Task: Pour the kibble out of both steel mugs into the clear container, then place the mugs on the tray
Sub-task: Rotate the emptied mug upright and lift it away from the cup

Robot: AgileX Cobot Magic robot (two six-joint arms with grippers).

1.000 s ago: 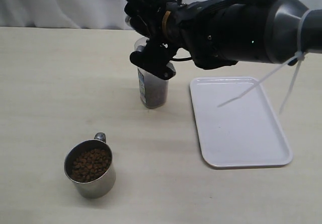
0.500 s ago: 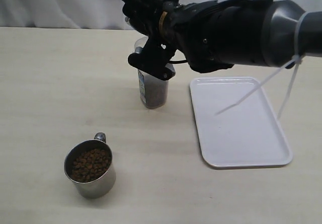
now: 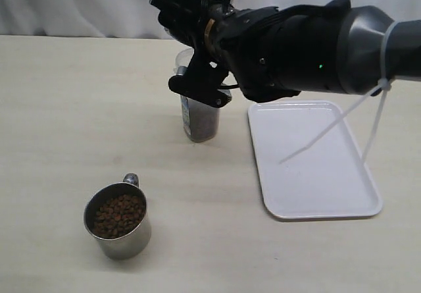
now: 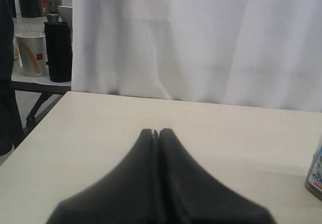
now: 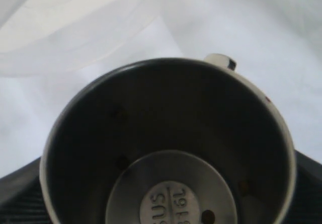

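Glossy black arm (image 3: 289,49), grey link (image 3: 365,36); seemingly white zip-ties (image 3: 391,49)

This looks like a robotics lab or test room rather than a home. A pale wood-grain table (image 3: 66,108) stands before a plain white curtain (image 4: 201,43) hung as a backdrop, and a black robot arm (image 3: 316,49) bound with white cable ties (image 3: 389,56) reaches over it. Past the curtain's edge, a side table (image 4: 35,85) holds a black flask (image 4: 59,50) and a paper cup (image 4: 31,55), with dark equipment (image 4: 35,5) behind.
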